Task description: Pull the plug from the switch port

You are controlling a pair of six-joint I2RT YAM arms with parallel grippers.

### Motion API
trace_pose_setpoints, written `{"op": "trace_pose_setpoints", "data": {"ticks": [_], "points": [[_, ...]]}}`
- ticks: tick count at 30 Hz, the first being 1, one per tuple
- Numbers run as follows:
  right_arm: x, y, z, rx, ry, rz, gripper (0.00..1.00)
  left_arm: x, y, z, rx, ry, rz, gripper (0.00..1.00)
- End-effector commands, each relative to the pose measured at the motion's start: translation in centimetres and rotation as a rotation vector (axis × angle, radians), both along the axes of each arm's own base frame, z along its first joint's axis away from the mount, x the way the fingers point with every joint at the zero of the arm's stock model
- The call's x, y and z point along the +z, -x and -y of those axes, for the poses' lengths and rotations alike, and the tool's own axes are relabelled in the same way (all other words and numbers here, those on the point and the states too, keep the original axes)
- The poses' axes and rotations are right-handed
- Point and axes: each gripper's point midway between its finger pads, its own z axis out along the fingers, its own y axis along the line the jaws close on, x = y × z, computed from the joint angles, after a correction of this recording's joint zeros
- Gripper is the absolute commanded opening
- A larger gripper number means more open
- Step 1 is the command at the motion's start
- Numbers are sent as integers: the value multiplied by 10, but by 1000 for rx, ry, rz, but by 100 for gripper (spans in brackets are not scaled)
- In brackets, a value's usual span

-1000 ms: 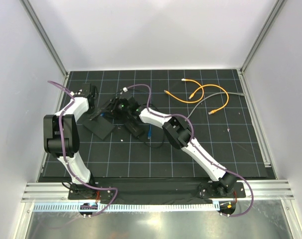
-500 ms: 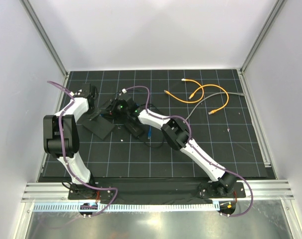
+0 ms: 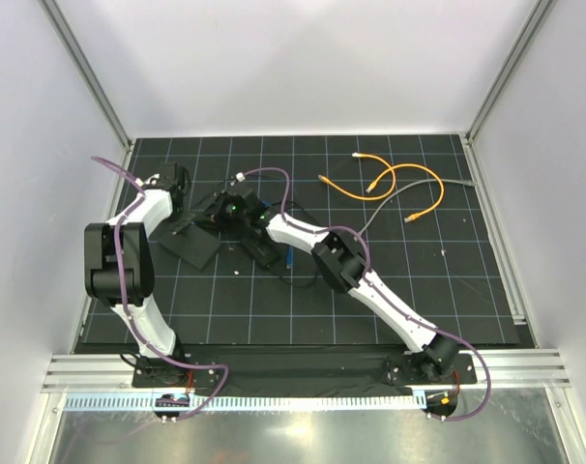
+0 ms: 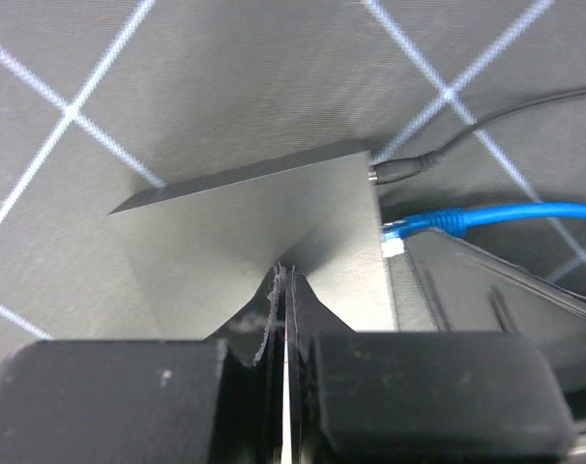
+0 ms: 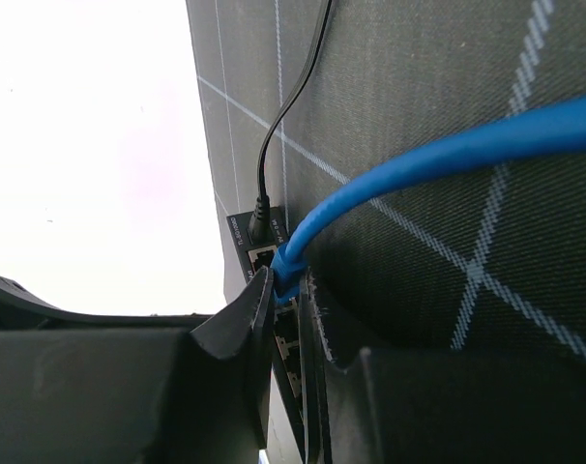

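The switch (image 3: 194, 247) is a flat black box at the mat's left. In the left wrist view its grey-looking top (image 4: 254, 213) fills the middle, with a blue plug (image 4: 414, 225) seated in its side and a black power plug (image 4: 404, 169) beside it. My left gripper (image 4: 283, 275) is shut, its tips resting on the switch top; it also shows in the top view (image 3: 180, 220). My right gripper (image 5: 286, 285) is shut on the blue plug (image 5: 291, 263) at the socket row (image 5: 259, 253). The blue cable (image 5: 448, 155) runs off to the right.
A smaller black brick (image 3: 264, 253) with a thin cord lies right of the switch. Orange cables (image 3: 390, 184) and a grey cable (image 3: 409, 198) lie at the back right. White walls and metal rails bound the mat (image 3: 448, 290).
My right gripper has slid a little to the left, closer to the switch. The left arm has stayed put.
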Motion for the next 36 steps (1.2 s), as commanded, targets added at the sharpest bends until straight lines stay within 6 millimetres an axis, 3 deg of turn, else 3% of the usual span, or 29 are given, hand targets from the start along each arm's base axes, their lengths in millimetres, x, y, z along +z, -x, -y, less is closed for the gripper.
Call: {"op": "trace_pose_setpoints", "data": {"ticks": [1, 2, 3, 4, 7, 8, 12, 16, 23, 31, 32, 36], "points": [[-8, -16, 1, -104, 19, 35, 1, -34, 47, -11, 49, -56, -221, 1], [-12, -17, 2, -126, 7, 2, 1, -39, 53, -13, 55, -67, -248, 0], [3, -21, -3, -137, -51, 26, 1, -43, 56, -14, 58, -64, -267, 0], [-6, -21, -1, -146, -32, 14, 1, -43, 58, -16, 67, -57, -275, 0], [-6, -22, -3, -177, -72, 10, 1, -39, 58, -24, 69, -34, -268, 0], [8, -27, -6, -181, -97, 23, 1, -39, 59, -27, 70, -24, -270, 0], [-1, -32, -4, -207, -58, 28, 1, -48, 66, -28, 58, -13, -321, 0], [4, -41, 3, -253, -17, 79, 1, -62, 70, -26, 69, 32, -338, 0], [-4, -46, 15, -306, 157, 145, 1, -60, 70, -32, 78, 3, -335, 0], [4, -55, 22, -358, 208, 218, 1, -59, 73, -32, 74, 1, -347, 0], [13, -58, 19, -363, 179, 247, 1, -59, 73, -32, 72, 1, -349, 0], [19, -62, 20, -357, 210, 323, 1, -60, 72, -31, 73, 4, -358, 0]]}}
